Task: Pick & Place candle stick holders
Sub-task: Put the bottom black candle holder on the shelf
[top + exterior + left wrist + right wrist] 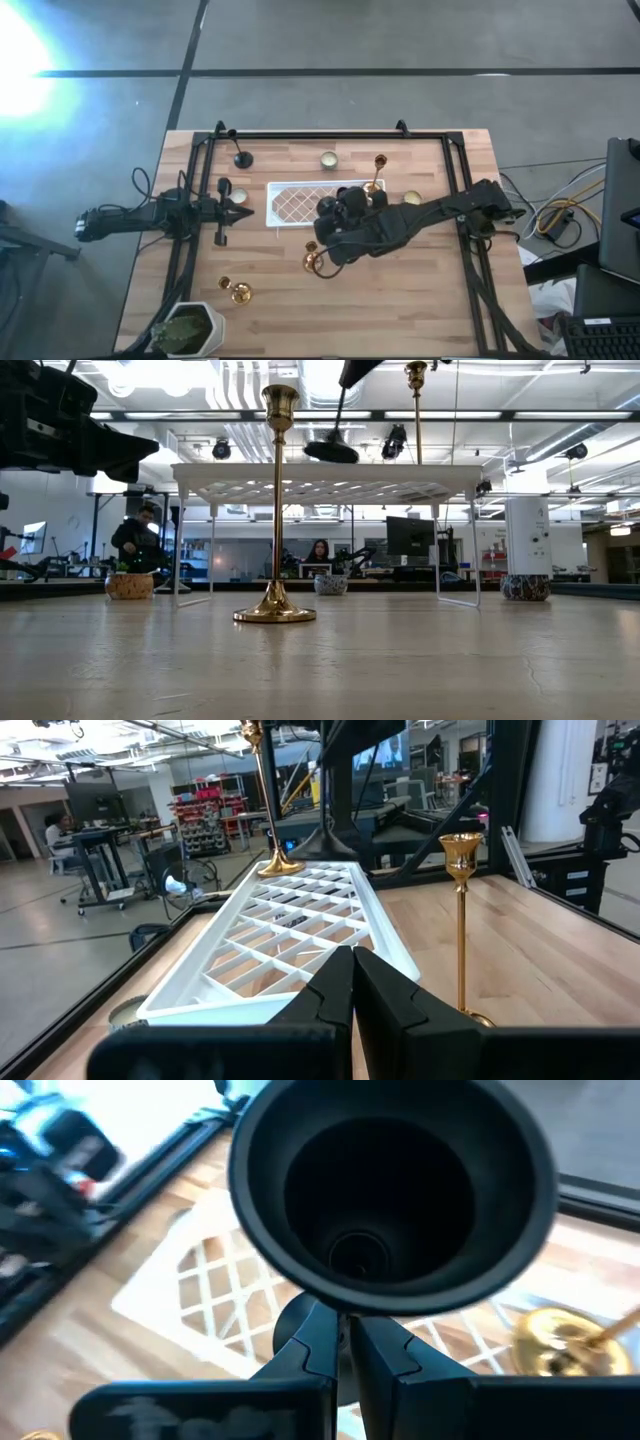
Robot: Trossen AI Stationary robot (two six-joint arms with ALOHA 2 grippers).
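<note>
My right gripper point(343, 1335) hangs over the white lattice tray point(295, 205), shut on a black candle stick holder point(390, 1190). The holder's round base point(330, 450) hangs above the tray top. One gold holder point(417, 410) stands on the tray's far right end. Another gold holder point(276, 510) stands on its base on the table in front of the tray. A third gold holder point(238, 291) is near the front left, and a second black holder point(243, 158) stands at the far left. My left gripper point(352, 970) waits shut, level, left of the tray. My right gripper pinches the black holder's slim stem between its two fingers point(310, 1342), just under the flared top cup point(390, 1190). That cup hides the exact spot of contact. The fingers slant down from the table's right. The holder hangs tilted and lifted clear above the tray.
Pale tealight candles sit behind the tray point(329, 159) and at its right point(411, 198). A potted plant point(190, 328) stands at the near left corner. A black frame point(320, 135) rails the table's far and side edges. People sit in the room beyond.
</note>
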